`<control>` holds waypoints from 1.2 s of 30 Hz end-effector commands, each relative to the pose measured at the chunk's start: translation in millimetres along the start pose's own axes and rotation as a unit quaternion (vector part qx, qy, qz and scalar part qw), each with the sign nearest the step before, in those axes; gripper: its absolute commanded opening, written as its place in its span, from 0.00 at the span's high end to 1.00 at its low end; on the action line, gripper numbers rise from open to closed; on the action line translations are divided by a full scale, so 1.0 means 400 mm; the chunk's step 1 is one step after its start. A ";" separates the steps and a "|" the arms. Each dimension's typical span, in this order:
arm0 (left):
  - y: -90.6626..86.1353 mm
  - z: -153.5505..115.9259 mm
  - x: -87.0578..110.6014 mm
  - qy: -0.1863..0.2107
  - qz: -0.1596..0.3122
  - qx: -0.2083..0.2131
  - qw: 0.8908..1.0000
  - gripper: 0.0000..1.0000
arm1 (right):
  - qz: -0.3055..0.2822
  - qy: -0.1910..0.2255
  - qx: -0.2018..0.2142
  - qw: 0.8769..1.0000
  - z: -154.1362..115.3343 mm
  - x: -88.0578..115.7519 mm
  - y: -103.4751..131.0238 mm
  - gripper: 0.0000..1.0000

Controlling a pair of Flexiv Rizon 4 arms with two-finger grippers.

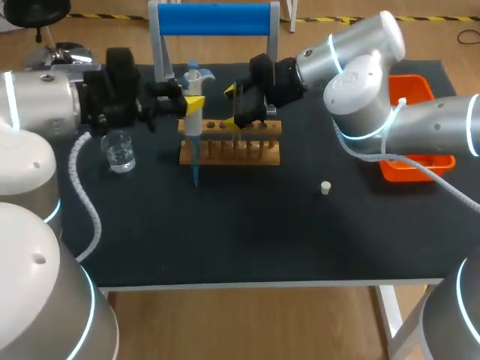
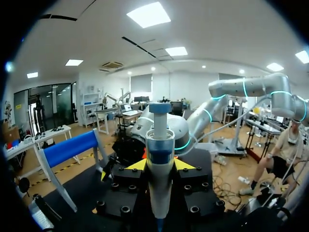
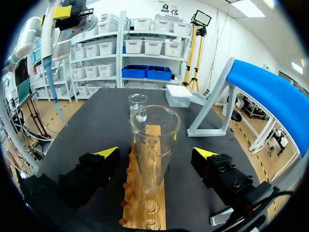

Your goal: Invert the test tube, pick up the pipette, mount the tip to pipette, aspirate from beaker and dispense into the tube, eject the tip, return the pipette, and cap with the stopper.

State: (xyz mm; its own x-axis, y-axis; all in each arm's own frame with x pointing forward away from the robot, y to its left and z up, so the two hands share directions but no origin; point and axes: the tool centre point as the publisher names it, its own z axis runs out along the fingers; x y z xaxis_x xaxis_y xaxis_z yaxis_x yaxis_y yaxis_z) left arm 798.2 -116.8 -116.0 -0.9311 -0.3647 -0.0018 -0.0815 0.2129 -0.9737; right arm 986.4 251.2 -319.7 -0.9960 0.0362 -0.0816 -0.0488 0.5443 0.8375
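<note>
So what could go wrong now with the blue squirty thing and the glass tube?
The pipette in the left gripper hangs at the end of the wooden rack, not over the test tube. If it is aimed badly, its tip could hit the glass rim or drip on the table. The right gripper is open around the tube without touching it, so a knock might tilt it. The two grippers are also close together and might bump.

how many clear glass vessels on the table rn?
2. A small clear glass beaker stands left of the wooden tube rack; a clear glass test tube stands upright in that rack, between the right gripper's open fingers. No others visible.
</note>
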 end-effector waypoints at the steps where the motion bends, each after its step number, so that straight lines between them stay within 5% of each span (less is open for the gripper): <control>1: -0.014 0.052 0.009 0.001 -0.002 0.004 1.000 1.00 | 0.000 0.002 0.001 1.000 -0.003 -0.002 0.000 0.00; 8: -0.034 0.091 0.052 0.024 0.039 0.031 0.998 1.00 | 0.000 0.002 0.001 1.000 -0.003 -0.002 0.000 0.00; 18: -0.039 0.130 0.082 0.041 0.063 0.017 0.997 1.00 | 0.000 0.002 0.001 1.000 -0.003 -0.002 0.000 0.00; 36: -0.036 0.134 0.078 0.044 0.065 0.007 0.997 1.00 | 0.000 0.002 0.001 1.000 -0.003 -0.002 0.000 0.00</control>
State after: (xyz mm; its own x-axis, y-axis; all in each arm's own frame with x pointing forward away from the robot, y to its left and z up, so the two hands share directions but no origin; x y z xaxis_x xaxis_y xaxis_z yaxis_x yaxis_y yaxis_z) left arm 788.7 -178.6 -114.5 -0.9617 -0.2520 -0.1081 0.0463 0.2392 -0.9699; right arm 986.4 251.2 -319.7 -0.9960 0.0363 -0.0816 -0.0488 0.5443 0.8375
